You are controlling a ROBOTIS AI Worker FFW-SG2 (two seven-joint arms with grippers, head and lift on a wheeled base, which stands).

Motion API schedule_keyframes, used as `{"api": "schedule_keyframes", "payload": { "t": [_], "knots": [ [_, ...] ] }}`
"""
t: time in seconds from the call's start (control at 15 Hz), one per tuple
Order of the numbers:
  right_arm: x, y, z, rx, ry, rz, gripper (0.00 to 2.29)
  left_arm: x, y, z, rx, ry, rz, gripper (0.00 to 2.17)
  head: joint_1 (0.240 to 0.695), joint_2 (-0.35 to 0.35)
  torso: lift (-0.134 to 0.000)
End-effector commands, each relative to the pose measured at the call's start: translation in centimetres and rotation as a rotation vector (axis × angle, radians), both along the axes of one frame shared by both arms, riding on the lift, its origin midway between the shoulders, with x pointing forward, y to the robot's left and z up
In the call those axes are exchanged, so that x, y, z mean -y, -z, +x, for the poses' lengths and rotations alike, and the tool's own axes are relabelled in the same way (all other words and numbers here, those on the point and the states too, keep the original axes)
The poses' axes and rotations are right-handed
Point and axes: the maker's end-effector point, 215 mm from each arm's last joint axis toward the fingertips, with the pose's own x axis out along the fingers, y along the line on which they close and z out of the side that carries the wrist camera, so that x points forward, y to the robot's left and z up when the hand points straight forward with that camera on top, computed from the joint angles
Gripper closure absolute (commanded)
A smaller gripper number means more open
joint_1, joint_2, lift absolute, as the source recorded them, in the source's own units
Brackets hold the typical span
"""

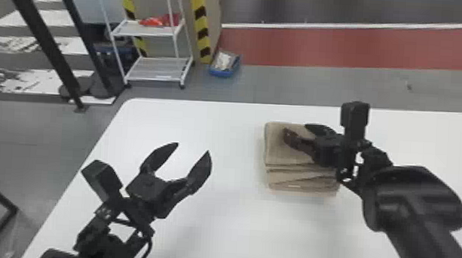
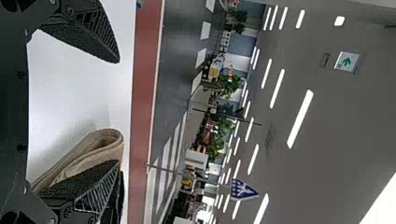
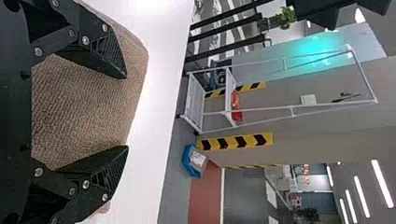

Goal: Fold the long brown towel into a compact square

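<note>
The towel is brown cloth with a coarse, ribbed nap, folded into a thick, squarish stack whose layers show as uneven ridges along its near side; the left wrist view gives one edge as a soft, rounded loop. It lies on the smooth, white desk, to the right of the left tool and beneath the right tool. Both tools are hard, matt black, with tapering fingers whose sides carry slanting ribs. The left tool is spread wide and empty, well apart from the cloth, over bare desk. The right tool is only partly open, its fingers apart over the towel's top layer; whether they touch it cannot be told. That tool and its arm stand in the way, covering the right part of the stack in the head view. Beyond the desk, on the floor, are a white metal cart with a red item on its upper shelf, a blue tray, a yellow-and-black striped guard and dark upright posts
</note>
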Motion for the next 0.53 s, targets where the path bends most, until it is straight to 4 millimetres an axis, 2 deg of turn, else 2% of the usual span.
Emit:
{"api": "schedule_keyframes", "payload": {
  "t": [0.0,0.2,0.33,0.4,0.47],
  "knots": [
    [0.2,1.2,-0.4,-0.051,0.003,0.001,0.41,0.2,-0.1,0.0,0.002,0.003,-0.001,0.14,0.695,0.150,-0.124],
    [0.2,1.0,-0.3,-0.049,0.008,0.018,0.41,0.3,-0.2,0.0,0.004,0.003,-0.002,0.14,0.695,0.148,-0.124],
    [0.0,-1.3,0.1,0.035,0.007,0.040,0.39,0.3,-0.5,0.0,0.008,0.003,-0.003,0.14,0.695,0.146,-0.124],
    [0.0,-1.8,-0.1,0.050,0.000,0.053,0.35,0.3,-0.5,0.0,0.009,0.001,-0.003,0.14,0.695,0.147,-0.124],
    [-0.4,-3.2,-0.4,0.078,-0.008,0.069,0.24,0.2,-0.7,0.1,0.012,-0.003,-0.003,0.14,0.695,0.147,-0.124]
  ]
}}
